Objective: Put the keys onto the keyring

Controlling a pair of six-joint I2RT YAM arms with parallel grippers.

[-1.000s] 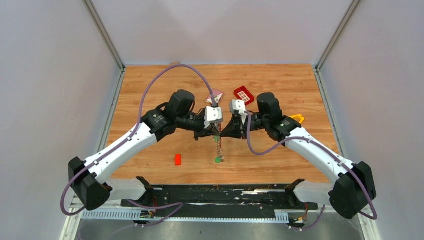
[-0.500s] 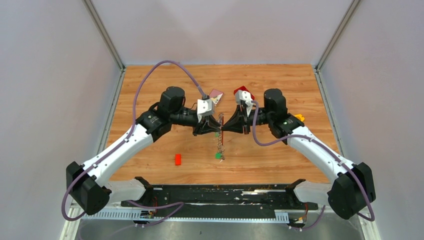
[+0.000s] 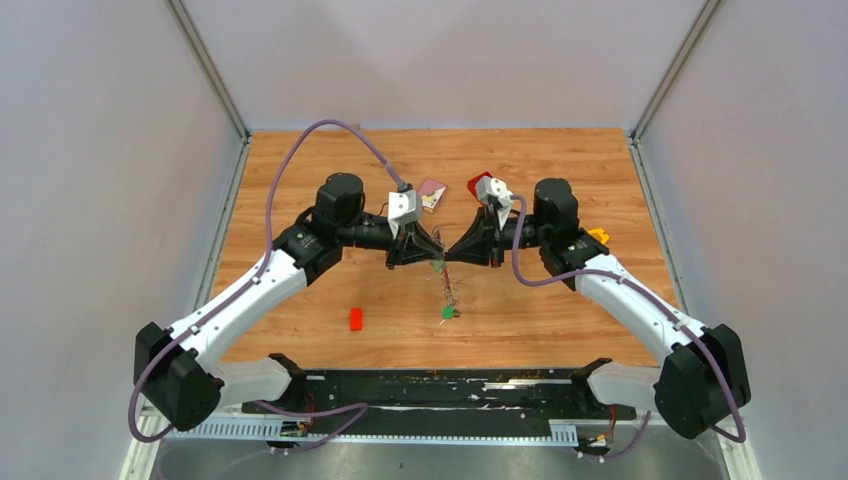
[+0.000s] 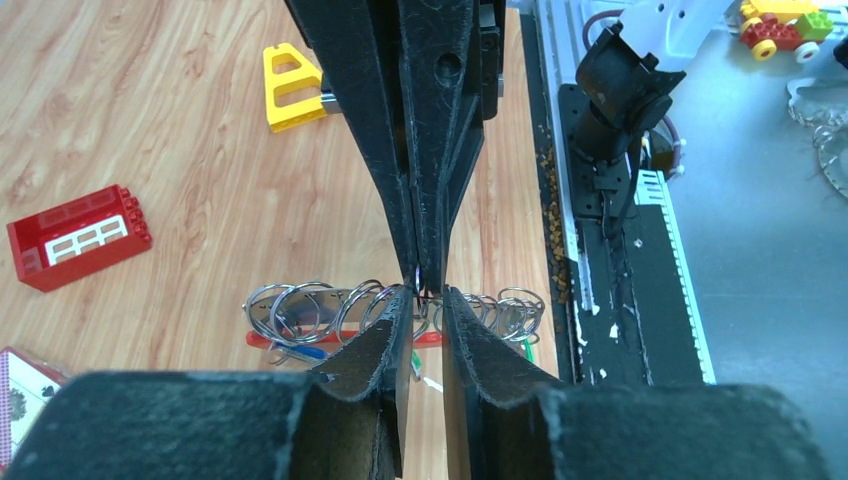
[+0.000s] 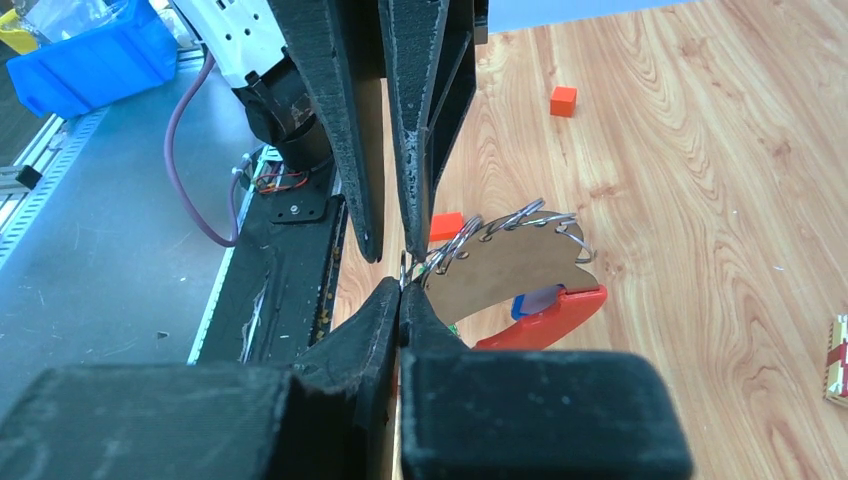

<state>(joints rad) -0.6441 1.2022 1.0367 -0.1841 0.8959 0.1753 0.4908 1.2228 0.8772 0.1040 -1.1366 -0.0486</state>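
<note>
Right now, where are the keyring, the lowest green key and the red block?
keyring (image 5: pixel 520 275), right wrist view, its flat plate.
lowest green key (image 3: pixel 447 312), top view, its green head.
red block (image 3: pixel 356 319), top view, its top face.

**Keyring** (image 3: pixel 444 288): a long grey metal strip edged with a row of silver wire split rings, with a red curved arc (image 5: pixel 545 318) at one end. It hangs lengthwise, with its top ring pinched in the closed tips of the right gripper (image 5: pixel 402 285).

**Keys:** all are tiny, with plastic heads.
- Green-headed key (image 3: pixel 447 312): at the strip's lower end.
- Second green head (image 3: pixel 437 266): near the top.
- Blue-headed key (image 5: pixel 535 301): among the rings, just beside the red arc.

Whether each key is threaded on a ring cannot be made out.
</note>
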